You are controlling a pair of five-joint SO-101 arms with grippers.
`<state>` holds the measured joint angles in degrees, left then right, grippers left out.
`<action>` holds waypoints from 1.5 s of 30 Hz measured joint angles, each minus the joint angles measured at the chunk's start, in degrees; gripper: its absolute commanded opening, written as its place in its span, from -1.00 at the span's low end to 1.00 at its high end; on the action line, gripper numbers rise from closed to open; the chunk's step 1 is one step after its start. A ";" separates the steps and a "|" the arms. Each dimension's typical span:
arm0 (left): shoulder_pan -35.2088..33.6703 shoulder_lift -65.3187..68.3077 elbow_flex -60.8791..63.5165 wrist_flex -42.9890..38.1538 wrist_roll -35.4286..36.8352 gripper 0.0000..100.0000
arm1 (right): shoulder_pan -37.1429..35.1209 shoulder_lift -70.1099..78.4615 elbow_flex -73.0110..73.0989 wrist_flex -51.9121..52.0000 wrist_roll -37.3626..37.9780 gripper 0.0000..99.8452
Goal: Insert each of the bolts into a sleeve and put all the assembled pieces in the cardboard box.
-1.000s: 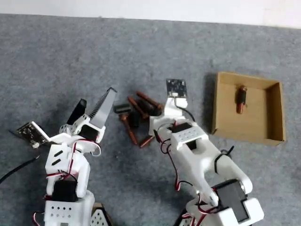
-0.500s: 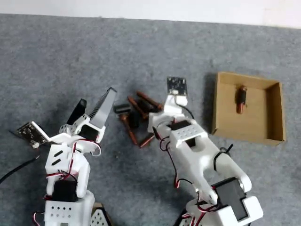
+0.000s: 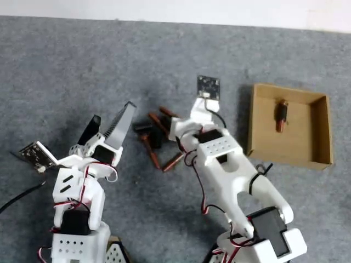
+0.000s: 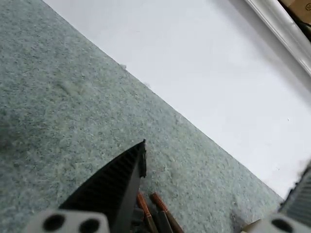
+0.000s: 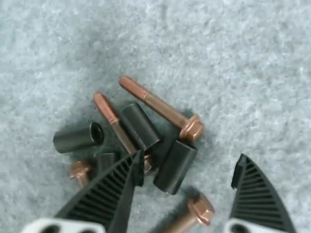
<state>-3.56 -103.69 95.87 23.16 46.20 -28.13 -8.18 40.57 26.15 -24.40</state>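
Several copper bolts (image 3: 155,143) and black sleeves (image 3: 143,126) lie in a loose pile on the grey carpet. In the right wrist view a long bolt (image 5: 156,108), a thinner bolt (image 5: 113,120) and three sleeves (image 5: 141,127) (image 5: 77,137) (image 5: 175,166) lie close together. My right gripper (image 5: 189,162) hangs open just above that pile (image 3: 174,131), with the nearest sleeve between its fingers. One assembled bolt and sleeve (image 3: 281,115) lies in the cardboard box (image 3: 288,89). My left gripper (image 3: 114,112) stands open to the left of the pile, holding nothing; two bolt tips (image 4: 154,212) show beside its finger (image 4: 121,177).
The box sits on the right side of the carpet, an arm's width from the pile. A white floor strip (image 3: 175,10) borders the carpet's far edge. Bare carpet stretches to the far left and between the pile and the box.
My right arm has pushed farther away over the pile, covering the bolts on its right side. The loose bolt nearest its base has stayed in place. The left arm has kept still.
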 measured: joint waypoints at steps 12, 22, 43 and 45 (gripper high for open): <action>0.00 0.00 0.00 0.00 0.00 -0.12 | -0.18 11.87 -6.59 3.69 -0.18 -0.47; 0.00 0.00 0.00 0.00 0.00 -0.12 | -0.18 12.13 -7.03 4.13 -0.18 -0.47; 0.00 0.00 0.00 0.00 0.00 -0.12 | 1.93 12.13 -7.47 6.86 -0.26 -0.47; 0.00 0.00 0.00 0.00 0.00 -0.12 | -0.09 12.13 -7.47 6.95 -1.93 -0.47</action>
<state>-3.56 -103.69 95.87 23.16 46.20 -28.22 3.96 33.10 33.10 -26.33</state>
